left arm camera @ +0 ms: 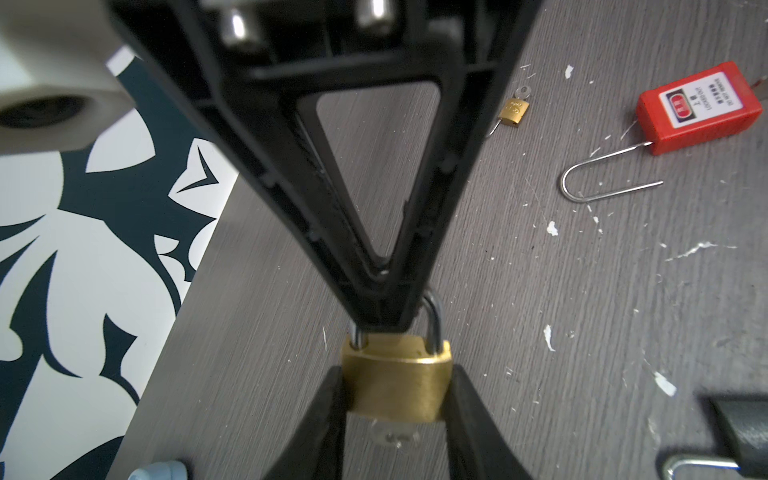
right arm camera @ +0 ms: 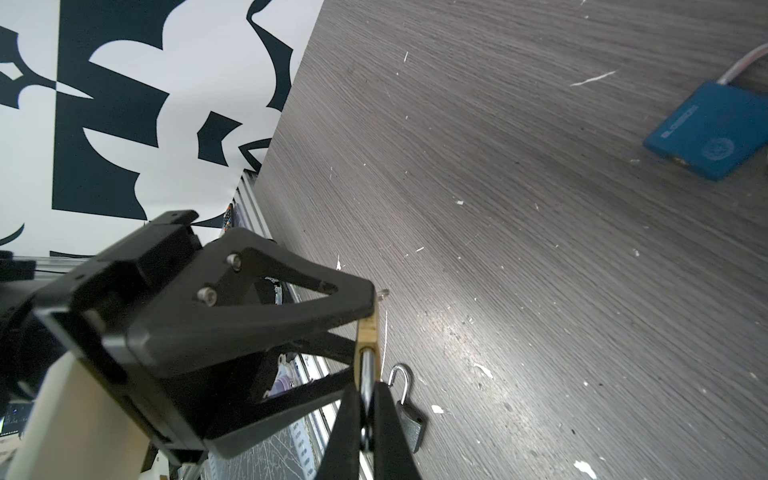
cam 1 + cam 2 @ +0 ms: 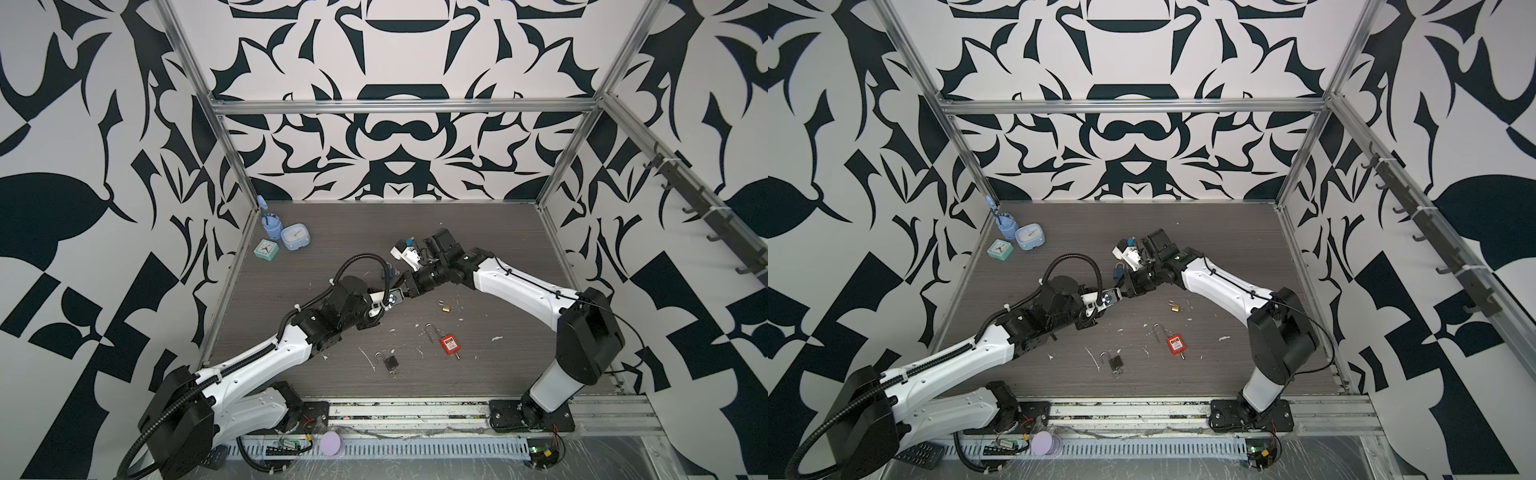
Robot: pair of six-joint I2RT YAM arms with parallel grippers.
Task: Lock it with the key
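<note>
While my left gripper [image 1: 395,390] pinches the rounded brass padlock [image 1: 399,374], its steel shackle [image 1: 435,322] points lengthwise into my right gripper [image 2: 368,399] (clamped on it).

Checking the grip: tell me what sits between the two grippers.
The brass padlock: left gripper clamps its body, right gripper pinches its shackle. Left wrist view shows it.

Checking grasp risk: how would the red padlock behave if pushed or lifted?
The red padlock lies flat on a boxy body, so it should slide, not roll. Its long thin shackle is open, so it may swing when lifted.
</note>
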